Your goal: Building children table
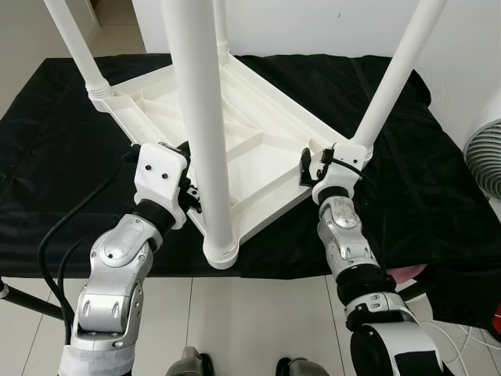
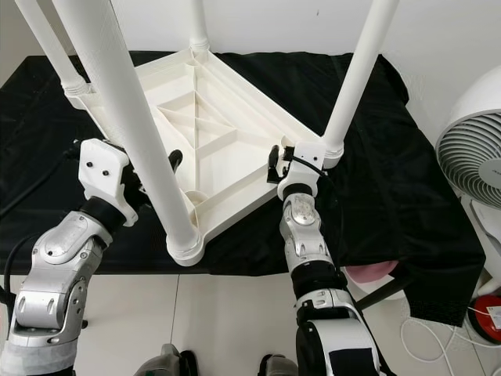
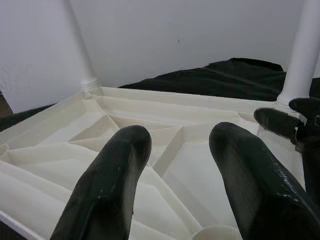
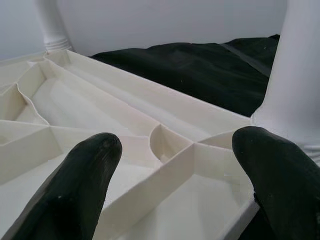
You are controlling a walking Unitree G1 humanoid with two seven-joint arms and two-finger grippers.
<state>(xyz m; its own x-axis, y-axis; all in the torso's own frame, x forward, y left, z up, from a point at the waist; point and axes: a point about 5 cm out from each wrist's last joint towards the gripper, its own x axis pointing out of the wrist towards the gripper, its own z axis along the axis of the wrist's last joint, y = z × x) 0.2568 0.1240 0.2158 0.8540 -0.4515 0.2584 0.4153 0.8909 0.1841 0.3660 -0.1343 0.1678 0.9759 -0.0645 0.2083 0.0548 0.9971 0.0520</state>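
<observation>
white ribbed table (image 1: 258, 149) with white legs (image 1: 205, 125), black cloth (image 1: 407, 188), black-fingered left hand (image 3: 175, 190), silver arms (image 1: 117, 274)

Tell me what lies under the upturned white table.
A black cloth lies under the table, spreading past it on every side and hanging over the front edge. What the cloth itself rests on is covered, so I cannot tell.
</observation>
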